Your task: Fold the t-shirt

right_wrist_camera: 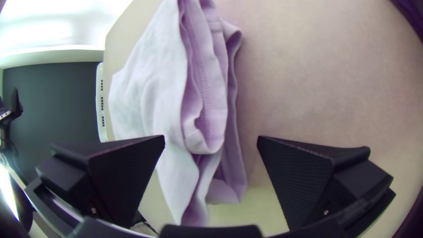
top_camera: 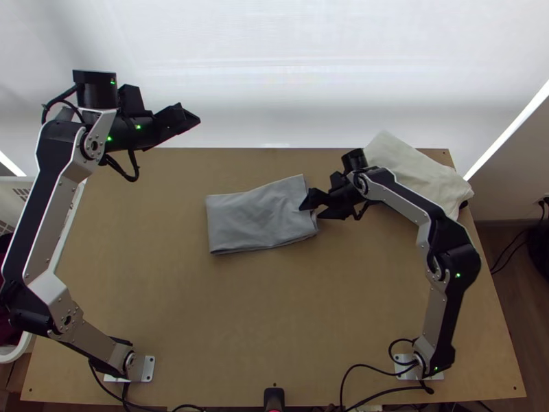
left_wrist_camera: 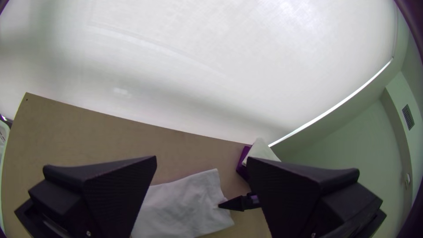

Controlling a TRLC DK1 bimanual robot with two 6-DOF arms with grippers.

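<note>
We're judging the grey t-shirt (top_camera: 257, 216) nearly folded, lying rectangular on the wooden table (top_camera: 274, 309), perhaps needing tidying; our right gripper (right_wrist_camera: 211, 136) is hovering open at its layered end, our left gripper (left_wrist_camera: 202, 158) hanging open.

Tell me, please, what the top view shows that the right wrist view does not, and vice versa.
Top view: the cream cloth at the table's far right corner. Right wrist view: a line of stitching among the t-shirt's folded layers. Both: the folded t-shirt on the table, with the right gripper, jaws apart, at one end.
</note>
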